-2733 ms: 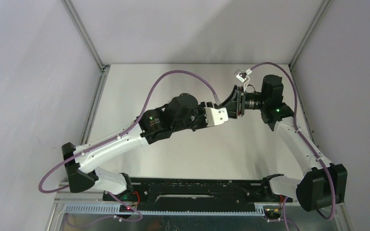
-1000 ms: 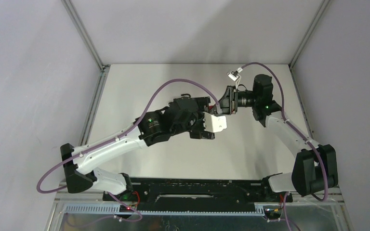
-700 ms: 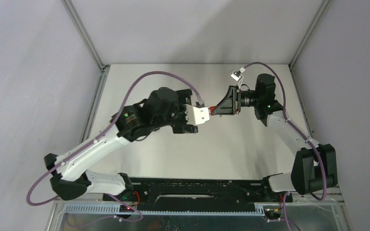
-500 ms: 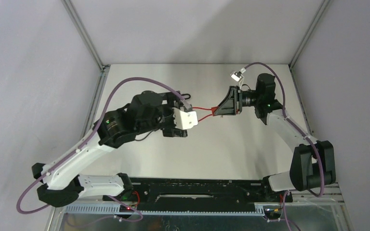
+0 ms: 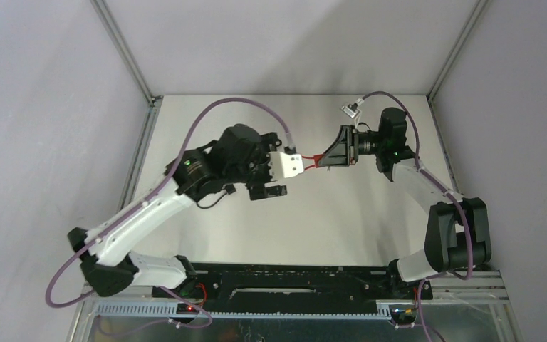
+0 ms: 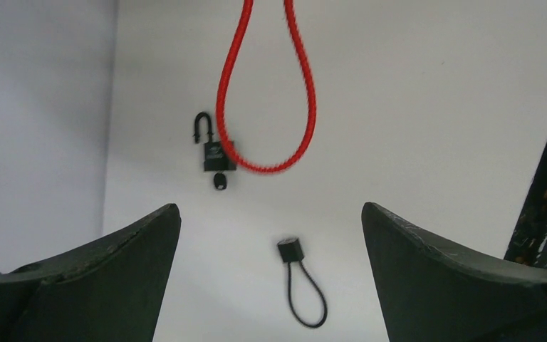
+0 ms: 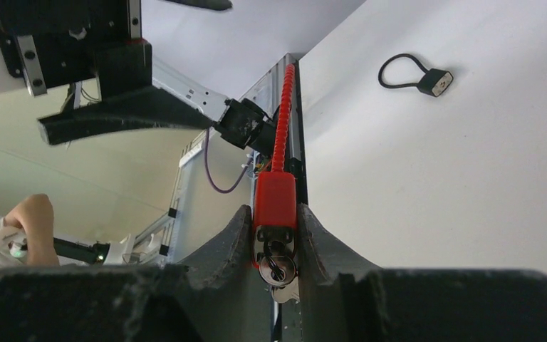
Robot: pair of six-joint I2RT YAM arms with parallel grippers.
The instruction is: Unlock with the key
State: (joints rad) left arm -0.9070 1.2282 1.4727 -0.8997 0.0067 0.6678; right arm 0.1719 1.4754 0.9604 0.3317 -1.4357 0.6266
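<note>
Over the white table (image 5: 356, 214), the red cable lock (image 7: 274, 189) is held up in the air. It is pinched tight by the right gripper (image 7: 274, 211), likely so that the silver key (image 7: 275, 265) at its end can be reached. The left gripper (image 6: 271, 210) is spread wide and nothing is held in it. 1 black padlock (image 6: 217, 153) and 1 small black loop lock (image 6: 288, 249) are seen lying on the table.

A black padlock (image 6: 218, 153), shackle open, lies on the table (image 6: 413, 128) near 1 small black cable loop (image 6: 288, 249).
</note>
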